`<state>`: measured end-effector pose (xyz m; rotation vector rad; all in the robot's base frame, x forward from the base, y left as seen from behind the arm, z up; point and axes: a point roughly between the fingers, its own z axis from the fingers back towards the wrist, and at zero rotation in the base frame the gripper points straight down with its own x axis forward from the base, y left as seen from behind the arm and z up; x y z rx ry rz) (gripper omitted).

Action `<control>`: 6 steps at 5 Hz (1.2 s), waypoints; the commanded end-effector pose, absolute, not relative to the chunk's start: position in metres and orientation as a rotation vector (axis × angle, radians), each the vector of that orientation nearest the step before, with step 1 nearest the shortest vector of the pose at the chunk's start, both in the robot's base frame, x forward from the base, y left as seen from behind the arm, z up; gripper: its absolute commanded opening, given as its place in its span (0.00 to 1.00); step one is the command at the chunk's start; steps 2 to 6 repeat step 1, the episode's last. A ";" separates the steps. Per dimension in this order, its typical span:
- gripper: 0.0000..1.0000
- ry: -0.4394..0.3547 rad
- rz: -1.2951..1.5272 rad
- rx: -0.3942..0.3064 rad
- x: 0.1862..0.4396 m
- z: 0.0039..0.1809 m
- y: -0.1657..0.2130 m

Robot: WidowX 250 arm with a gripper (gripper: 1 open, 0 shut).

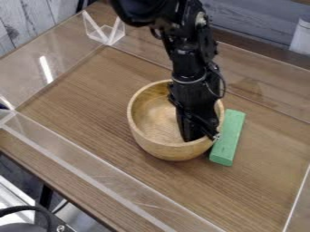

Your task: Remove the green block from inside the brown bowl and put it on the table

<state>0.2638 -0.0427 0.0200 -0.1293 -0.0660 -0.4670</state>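
The green block [227, 139] lies flat on the table [85, 100], just outside the right wall of the brown bowl [155, 136] and close against it. My gripper [194, 132] points straight down into the right side of the bowl, just inside the rim. Its dark fingers [189, 120] are apart, one inside the bowl and the other at its right rim. The right tip sits right beside the block's left edge, and I cannot tell whether it touches the block. The bowl's inside shows bare wood.
Low clear acrylic walls [72, 159] run around the table's edges. A clear bracket [107, 33] stands at the back left corner. The dark arm [169, 23] comes down from the top centre. Bare tabletop lies to the left of and behind the bowl.
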 end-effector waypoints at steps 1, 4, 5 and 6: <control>0.00 -0.021 -0.473 -0.130 0.260 0.008 -0.045; 0.00 -0.021 -0.473 -0.130 0.260 0.008 -0.045; 0.00 -0.021 -0.473 -0.130 0.260 0.008 -0.045; 0.00 -0.021 -0.473 -0.130 0.260 0.008 -0.045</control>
